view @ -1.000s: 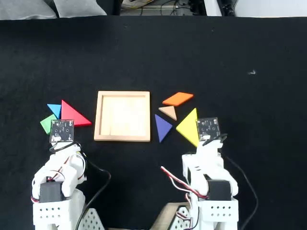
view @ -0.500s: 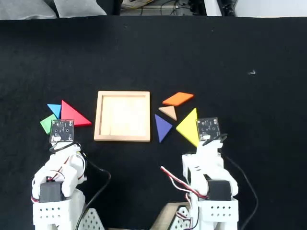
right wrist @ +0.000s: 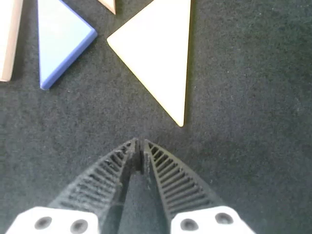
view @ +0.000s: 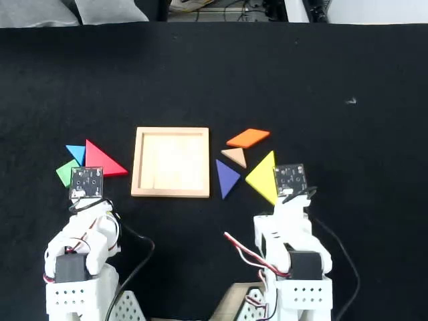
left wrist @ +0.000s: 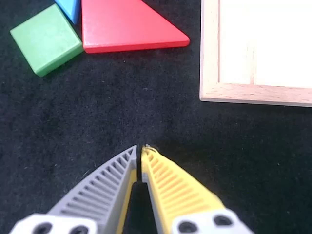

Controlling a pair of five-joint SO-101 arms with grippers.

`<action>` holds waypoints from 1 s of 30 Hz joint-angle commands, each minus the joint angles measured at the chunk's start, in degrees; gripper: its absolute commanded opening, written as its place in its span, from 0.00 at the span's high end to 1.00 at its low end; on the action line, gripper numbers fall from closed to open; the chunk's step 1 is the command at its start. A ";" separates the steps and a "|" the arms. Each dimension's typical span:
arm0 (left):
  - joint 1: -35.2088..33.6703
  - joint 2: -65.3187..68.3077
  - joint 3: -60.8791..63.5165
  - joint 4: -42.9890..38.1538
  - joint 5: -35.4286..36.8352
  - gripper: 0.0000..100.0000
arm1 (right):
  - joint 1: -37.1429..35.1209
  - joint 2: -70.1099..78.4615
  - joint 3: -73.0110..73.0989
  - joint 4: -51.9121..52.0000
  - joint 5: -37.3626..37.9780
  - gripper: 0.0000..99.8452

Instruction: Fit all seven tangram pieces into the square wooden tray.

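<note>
The square wooden tray (view: 170, 190) lies mid-table with nothing in it; its corner shows in the left wrist view (left wrist: 209, 92). Left of it lie a red triangle (view: 107, 160), a blue piece (view: 75, 152) and a green square (view: 65, 172). Right of it lie an orange parallelogram (view: 248, 138), a tan triangle (view: 235, 156), a purple triangle (view: 226, 176) and a yellow triangle (view: 263, 175). My left gripper (left wrist: 140, 150) is shut and holds nothing, just short of the red triangle (left wrist: 126, 27) and green square (left wrist: 45, 39). My right gripper (right wrist: 139, 145) is shut, near the yellow triangle's tip (right wrist: 158, 61).
Black cloth covers the table. Both arm bases (view: 77, 267) (view: 294, 257) stand at the near edge. Cables run between them. Open cloth stretches behind the tray and to the far right.
</note>
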 commanded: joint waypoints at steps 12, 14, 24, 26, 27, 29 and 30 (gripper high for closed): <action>0.84 -0.26 -9.89 -15.30 0.62 0.97 | -0.79 -4.88 -0.13 -1.41 0.35 0.98; 2.51 -0.26 -10.68 -21.54 0.62 0.97 | -0.44 -4.88 -0.13 -7.30 0.00 0.98; 6.90 -0.26 -5.76 -44.57 -1.85 0.97 | -0.70 -4.88 -0.13 -27.69 0.09 0.98; 6.99 -0.26 -2.51 -50.81 -7.03 0.97 | -0.70 -4.88 -0.13 -29.71 0.26 0.98; 7.08 -0.26 -1.10 -53.98 -8.88 0.97 | -0.79 -4.88 -0.13 -31.03 0.35 0.98; 6.99 -0.26 0.66 -58.46 -9.67 0.97 | -0.35 -4.88 -0.13 -35.08 0.35 0.98; 6.64 -0.26 1.01 -59.52 -8.79 0.97 | -0.35 -4.88 -0.13 -36.66 0.35 0.98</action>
